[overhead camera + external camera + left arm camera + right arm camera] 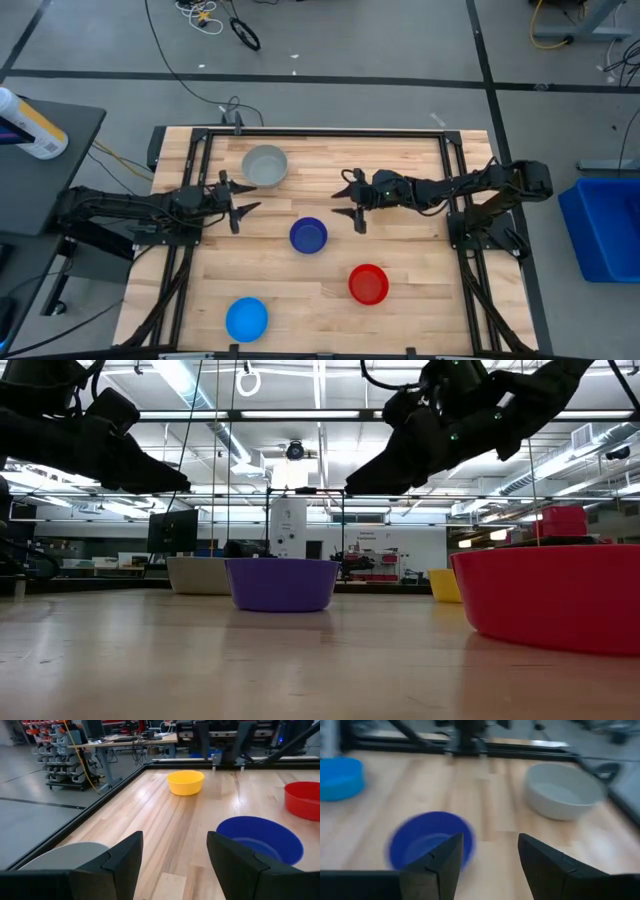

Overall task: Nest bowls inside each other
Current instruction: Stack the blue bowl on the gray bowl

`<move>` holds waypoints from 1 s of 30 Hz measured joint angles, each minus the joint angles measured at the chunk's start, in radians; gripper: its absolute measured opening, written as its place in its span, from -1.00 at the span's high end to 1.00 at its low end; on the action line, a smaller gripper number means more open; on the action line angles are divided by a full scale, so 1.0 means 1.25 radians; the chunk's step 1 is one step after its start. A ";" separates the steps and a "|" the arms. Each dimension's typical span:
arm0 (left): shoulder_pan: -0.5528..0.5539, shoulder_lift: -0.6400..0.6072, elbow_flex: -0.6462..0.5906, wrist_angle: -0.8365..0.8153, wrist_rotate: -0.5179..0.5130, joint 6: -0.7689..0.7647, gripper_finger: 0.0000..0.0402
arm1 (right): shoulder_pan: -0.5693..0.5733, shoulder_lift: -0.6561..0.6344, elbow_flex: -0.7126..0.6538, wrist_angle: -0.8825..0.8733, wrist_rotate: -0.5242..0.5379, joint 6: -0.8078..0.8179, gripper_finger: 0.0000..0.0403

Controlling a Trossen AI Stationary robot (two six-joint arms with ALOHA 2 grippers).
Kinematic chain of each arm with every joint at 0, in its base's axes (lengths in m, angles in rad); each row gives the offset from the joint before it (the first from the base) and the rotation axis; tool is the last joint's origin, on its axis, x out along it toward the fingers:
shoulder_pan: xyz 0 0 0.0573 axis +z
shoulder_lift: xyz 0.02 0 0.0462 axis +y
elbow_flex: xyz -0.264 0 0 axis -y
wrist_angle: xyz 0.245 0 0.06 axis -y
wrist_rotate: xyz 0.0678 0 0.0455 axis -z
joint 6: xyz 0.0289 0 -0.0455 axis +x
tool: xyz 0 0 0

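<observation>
None of the bowls was nested yet: all sat apart, open side up on the worktop (420, 290), probably laid out singly so each could be picked on its own. The grey bowl (265, 166) sat toward the far edge, the dark blue bowl (308, 235) mid-worktop, the red bowl (368, 284) near right, the light blue bowl (246, 319) near left by the near edge. The yellow bowl (185, 782) showed only in the left wrist and low views, toward the right side of the worktop. The left gripper (236, 208) and right gripper (352, 208) hung above the wood either side of the dark blue bowl, jaws released, holding nothing. Judging by the spacing, there was clear room around each bowl; the light blue and grey ones left less margin at the edge.
</observation>
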 joint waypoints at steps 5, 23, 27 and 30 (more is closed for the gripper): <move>0.000 0.000 0.000 0.021 0.000 0.002 -0.13 | 0.014 0.000 0.000 0.000 -0.036 0.051 -0.05; 0.000 0.000 0.000 0.019 0.000 0.006 -0.13 | 0.070 0.278 0.113 0.172 -0.064 0.151 0.01; 0.000 0.000 0.000 0.019 0.000 0.006 -0.13 | 0.070 0.290 0.156 0.096 -0.055 0.139 -0.02; 0.000 0.000 0.000 0.017 0.001 0.006 -0.13 | 0.066 0.288 0.159 0.080 -0.028 0.139 -0.05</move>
